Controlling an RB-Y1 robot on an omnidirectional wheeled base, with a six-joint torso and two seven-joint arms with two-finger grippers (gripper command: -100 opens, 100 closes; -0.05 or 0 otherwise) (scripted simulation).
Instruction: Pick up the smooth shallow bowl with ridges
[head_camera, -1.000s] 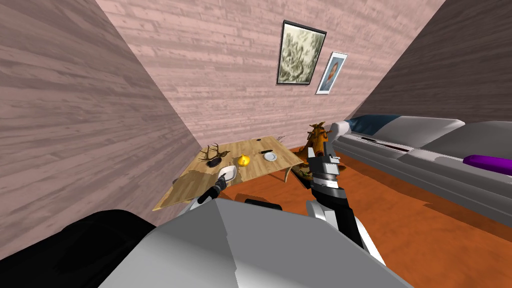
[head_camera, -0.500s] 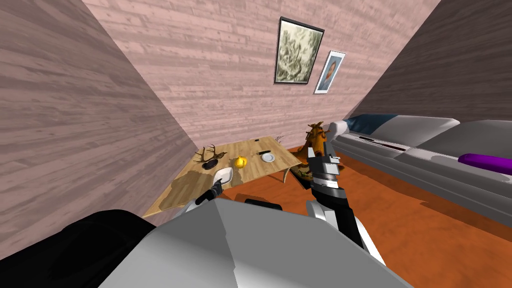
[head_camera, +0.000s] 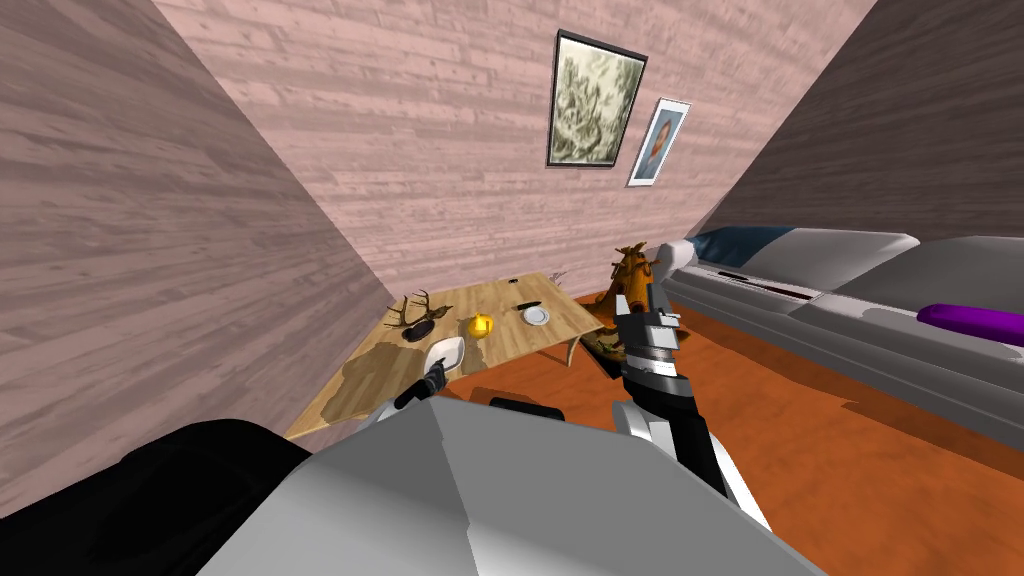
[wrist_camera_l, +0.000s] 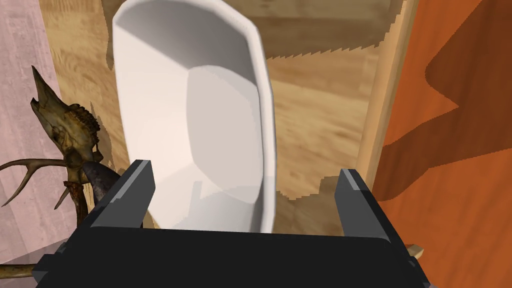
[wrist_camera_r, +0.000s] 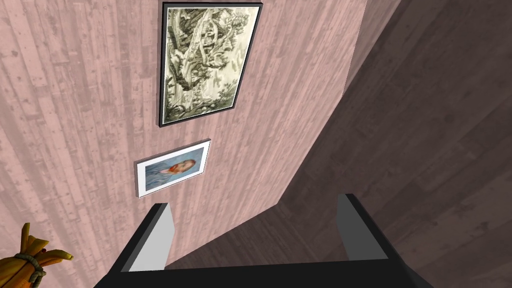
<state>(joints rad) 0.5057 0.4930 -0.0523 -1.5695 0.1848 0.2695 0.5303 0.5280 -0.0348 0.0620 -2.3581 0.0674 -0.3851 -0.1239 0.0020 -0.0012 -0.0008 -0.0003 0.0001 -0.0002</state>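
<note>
Grasp not made; lift outstanding. Your left gripper (wrist_camera_l: 246, 169) has its jaws spread either side of the white bowl (wrist_camera_l: 195, 115), close to the table's (head_camera: 562, 316) near edge. The bowl's long axis runs straight away from the gripper, hollow facing it, possibly tilted. Right gripper (wrist_camera_r: 254, 202) is raised, jaws spread.

The head camera looks steeply down and forward, rolled, over the bench (head_camera: 572, 316) to the far print (head_camera: 595, 100). The left wrist camera faces the bench from very near the bowl (wrist_camera_l: 195, 125), sharing bowl, antlers (wrist_camera_l: 70, 137) and bench. The right wrist camera faces that print from well away.
</note>
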